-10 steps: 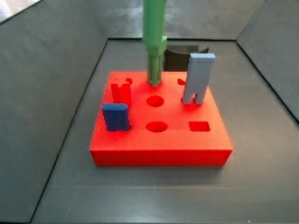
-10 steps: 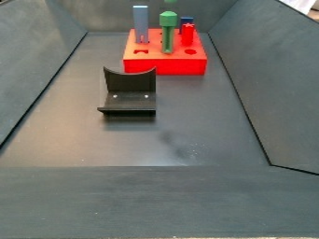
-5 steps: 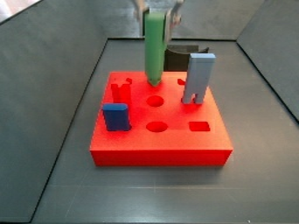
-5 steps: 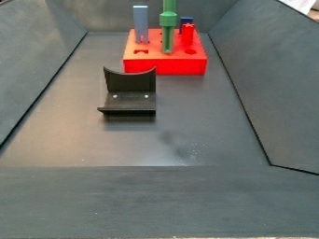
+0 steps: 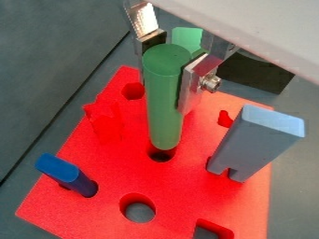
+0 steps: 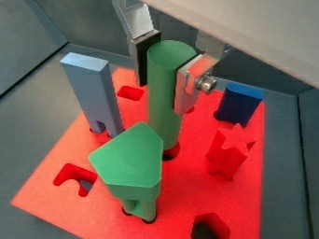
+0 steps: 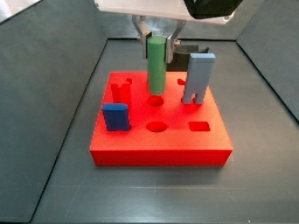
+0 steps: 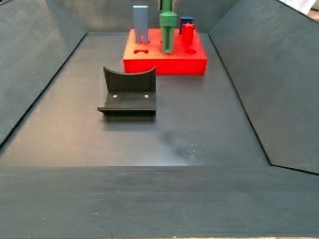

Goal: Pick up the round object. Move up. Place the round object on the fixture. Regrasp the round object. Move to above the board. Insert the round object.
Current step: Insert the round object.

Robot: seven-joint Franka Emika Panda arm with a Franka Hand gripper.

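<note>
- Dark grey walled floor (image 8: 174, 140), seen lengthwise in a side view; the red board (image 7: 160, 131) lies on it, at the far end in that long view (image 8: 166, 56).
- Left on the board in a side view: a small blue block (image 7: 114, 116) stands near the front left corner, with a red peg (image 7: 119, 87) behind it, nearly the colour of the board.
- Middle: the green round peg (image 7: 156, 64) is held upright with its lower end just above a round hole of the board; in both wrist views (image 5: 163, 103) (image 6: 166, 93) its foot hangs over the hole.
- The end effector (image 7: 162, 37) hangs over the board at the peg's top. In a wrist view the fingers (image 5: 196, 79) lie against the upper part of the peg, so it appears closed on the peg.
- Empty round holes (image 7: 156, 101) lie in front of the peg.
- Right: a tall grey-blue square peg (image 7: 198, 77) stands in the board just beside the round peg, apart from it; a square hole (image 7: 200, 126) lies in front of it.
- A green peg with a faceted top (image 6: 134, 168) stands in the board near the camera in a wrist view.
- The fixture (image 8: 129, 91) stands on the floor, apart from the board; in a side view it shows behind the board (image 7: 179, 59).
</note>
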